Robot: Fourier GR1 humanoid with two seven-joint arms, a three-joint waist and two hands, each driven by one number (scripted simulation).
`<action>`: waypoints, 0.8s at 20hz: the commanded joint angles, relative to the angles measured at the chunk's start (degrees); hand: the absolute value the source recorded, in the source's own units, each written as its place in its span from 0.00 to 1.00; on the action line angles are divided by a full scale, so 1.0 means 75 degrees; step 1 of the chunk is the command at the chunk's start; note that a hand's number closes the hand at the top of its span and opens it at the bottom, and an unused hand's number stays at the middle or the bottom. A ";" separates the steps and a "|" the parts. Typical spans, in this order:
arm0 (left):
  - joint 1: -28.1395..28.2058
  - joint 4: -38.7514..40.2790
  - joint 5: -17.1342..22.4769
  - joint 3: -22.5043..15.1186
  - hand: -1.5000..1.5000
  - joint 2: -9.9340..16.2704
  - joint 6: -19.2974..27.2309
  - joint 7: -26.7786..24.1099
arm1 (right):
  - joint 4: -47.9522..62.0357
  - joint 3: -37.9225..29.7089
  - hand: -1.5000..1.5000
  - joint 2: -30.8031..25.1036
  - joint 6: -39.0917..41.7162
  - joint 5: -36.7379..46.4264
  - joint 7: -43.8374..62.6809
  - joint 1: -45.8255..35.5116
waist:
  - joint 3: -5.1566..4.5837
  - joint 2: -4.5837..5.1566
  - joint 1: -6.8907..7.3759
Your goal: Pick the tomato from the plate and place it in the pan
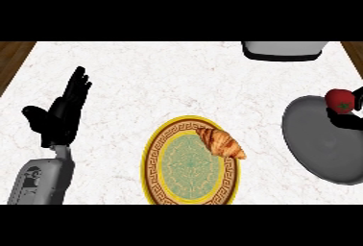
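The red tomato (340, 99) with its green stem hangs over the far right part of the grey pan (318, 146). My right hand (357, 98) comes in from the right edge, its black fingers curled round the tomato, and most of the hand is cut off by that edge. The yellow-rimmed green plate (190, 192) lies at the centre front with no tomato on it. My left hand (62, 113) rests open at the left, fingers up, well away from the plate.
A golden croissant (221, 142) lies on the plate's upper right rim. A grey and white appliance (284, 50) stands at the back right. Wooden floor shows beyond the counter's far corners.
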 commanded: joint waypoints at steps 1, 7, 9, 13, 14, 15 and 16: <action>0.0336 -0.0370 0.0287 0.0210 0.50 0.0263 -0.0335 0.0000 | 0.2424 -0.0452 1.00 -0.0410 -0.0318 -0.0247 -0.1219 -0.1008 | 0.0002 0.0000 0.0110; -0.0229 -0.0235 0.0160 0.0088 0.50 0.0069 -0.0063 0.0366 | 0.3565 -0.0766 0.00 -0.0097 0.1900 -0.1657 -0.1502 -0.1268 | 0.0015 0.0020 0.0107; -0.0295 0.0136 0.0089 0.0046 0.50 0.0025 -0.0099 0.0133 | 0.4314 -0.0862 0.00 0.0056 0.1702 -0.1689 -0.2015 -0.1516 | 0.0009 0.0036 0.0059; 0.0024 0.0058 0.0314 0.0318 0.50 0.0302 -0.0423 -0.0072 | 0.5520 -0.1163 0.00 -0.0238 0.1277 -0.1775 -0.3446 -0.1750 | 0.0000 -0.0004 -0.0005; 0.0397 -0.0239 -0.0092 -0.0160 0.50 -0.0231 0.0020 -0.0251 | 0.5816 -0.1368 0.00 -0.0448 0.1260 -0.1869 -0.3766 -0.1819 | 0.0011 0.0022 0.0072; -0.0172 -0.0088 0.0158 0.0325 0.50 0.0306 -0.0138 0.0346 | 0.5225 -0.1395 0.00 -0.0212 0.1270 -0.2096 -0.3905 -0.1655 | 0.0000 -0.0021 -0.0052; 0.0407 -0.0244 0.0067 -0.0001 0.50 0.0012 -0.0221 -0.0123 | 0.5308 -0.1586 0.00 -0.0340 0.1203 -0.2248 -0.4044 -0.1784 | 0.0001 -0.0019 -0.0018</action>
